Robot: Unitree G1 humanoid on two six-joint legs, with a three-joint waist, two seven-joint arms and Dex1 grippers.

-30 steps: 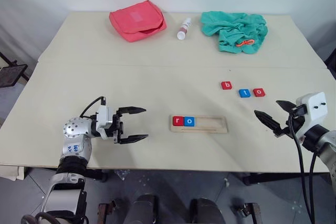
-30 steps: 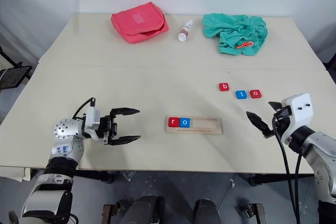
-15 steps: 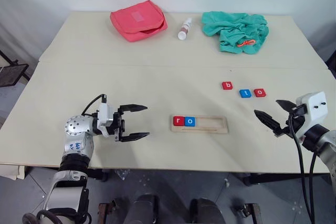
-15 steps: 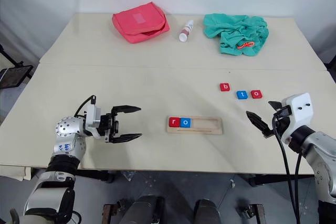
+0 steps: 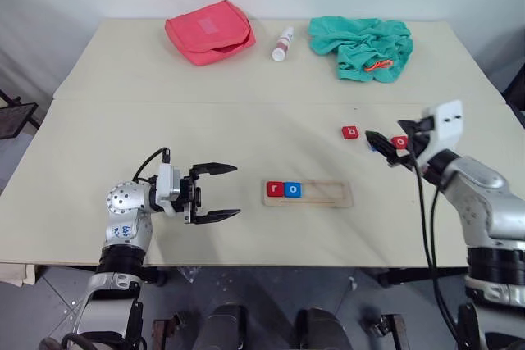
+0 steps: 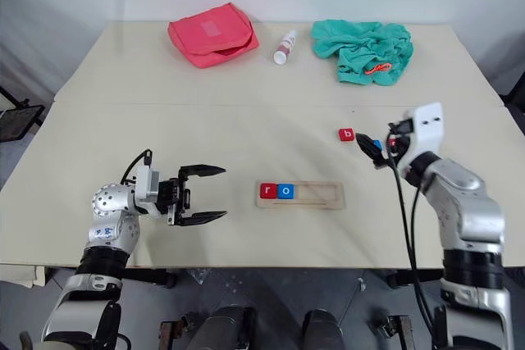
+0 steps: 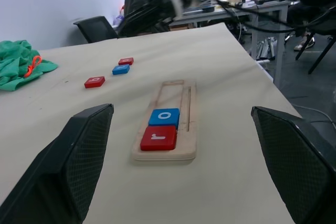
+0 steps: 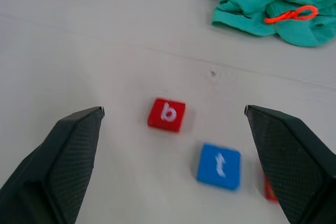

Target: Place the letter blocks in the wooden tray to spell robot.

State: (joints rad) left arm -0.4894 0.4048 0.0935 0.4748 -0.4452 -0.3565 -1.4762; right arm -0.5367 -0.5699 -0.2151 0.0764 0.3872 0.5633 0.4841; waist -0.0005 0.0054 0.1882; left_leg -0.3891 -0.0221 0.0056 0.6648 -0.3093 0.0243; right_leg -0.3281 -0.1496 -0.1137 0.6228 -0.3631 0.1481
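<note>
The wooden tray [image 5: 330, 195] lies near the table's front edge, with a red r block [image 5: 277, 189] and a blue o block [image 5: 293, 190] side by side at its left end. Further back to the right lie a red b block [image 8: 167, 114], a blue t block [image 8: 219, 166] and another red block [image 5: 399, 142], loose in a row. My right gripper [image 5: 379, 147] hovers open just over the blue t, pointing towards the red b. Open and empty, my left gripper [image 5: 236, 191] is held left of the tray, pointing at it.
Along the back of the table are a pink pouch [image 5: 209, 30], a small white bottle [image 5: 282, 43] lying on its side and a crumpled green cloth [image 5: 361, 47]. A seam [image 5: 205, 103] crosses the table between them and the blocks.
My right arm has swung forward and to the left, from the table's right front edge up to the loose blocks. The left gripper has moved slightly towards the tray.
</note>
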